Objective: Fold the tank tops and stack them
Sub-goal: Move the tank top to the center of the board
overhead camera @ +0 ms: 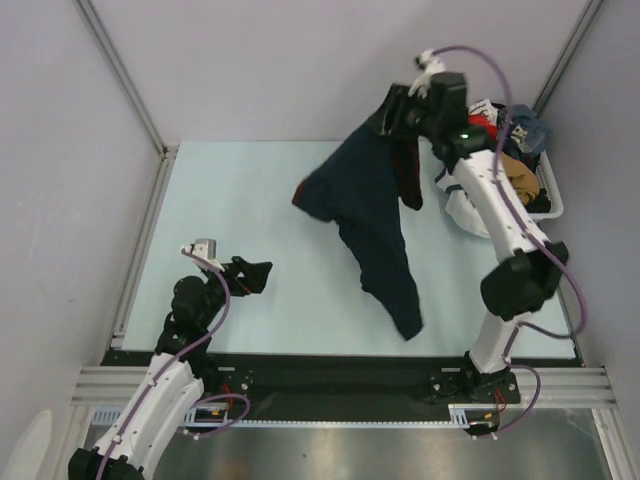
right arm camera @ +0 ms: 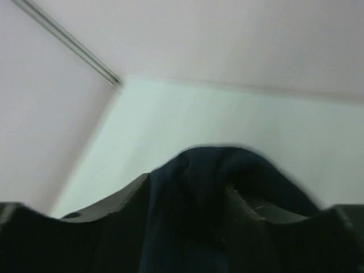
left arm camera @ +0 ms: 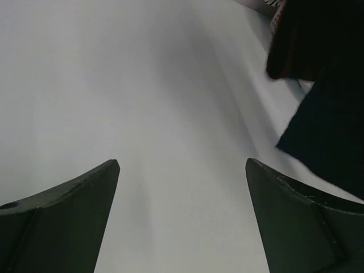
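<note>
Overhead at one o'clock, the right hand (overhead camera: 393, 112) was releasing the dangling navy tank top (overhead camera: 365, 195); the left hand (overhead camera: 254, 275) gaped wide.

A dark navy tank top (overhead camera: 375, 215) with maroon trim, against a pale mint-green table (overhead camera: 230, 190). Lilac-grey walls (overhead camera: 300, 60) surround it. A white basket (overhead camera: 556, 200) holds tan, blue, red and white clothes (overhead camera: 518, 176).
</note>
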Controlling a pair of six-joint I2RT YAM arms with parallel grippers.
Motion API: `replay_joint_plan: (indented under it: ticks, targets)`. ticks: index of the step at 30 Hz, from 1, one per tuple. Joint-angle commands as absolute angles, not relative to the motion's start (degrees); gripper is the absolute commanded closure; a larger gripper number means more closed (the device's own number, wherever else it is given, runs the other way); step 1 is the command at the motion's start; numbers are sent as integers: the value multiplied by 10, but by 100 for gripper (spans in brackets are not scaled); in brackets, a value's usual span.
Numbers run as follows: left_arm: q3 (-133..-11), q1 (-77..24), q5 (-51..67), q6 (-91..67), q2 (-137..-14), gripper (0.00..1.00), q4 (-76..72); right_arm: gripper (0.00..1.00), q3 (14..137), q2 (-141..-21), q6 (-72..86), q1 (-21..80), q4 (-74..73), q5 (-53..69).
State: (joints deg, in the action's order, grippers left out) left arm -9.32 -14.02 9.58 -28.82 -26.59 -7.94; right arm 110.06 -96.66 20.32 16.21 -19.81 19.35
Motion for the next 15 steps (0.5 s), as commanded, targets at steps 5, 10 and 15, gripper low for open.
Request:
replay_joint_plan:
  ticks: [5,10,15]
  targets:
    - [-122,-144,83,-274,-289,2,-74,9,855,-906,150,210,-272,91]
    - [-123,-144,91,-277,-303,2,-80,32,695,-817,154,228,-239,123]
    - [-122,-144,98,-279,-305,2,-83,32,611,-765,179,284,-293,18]
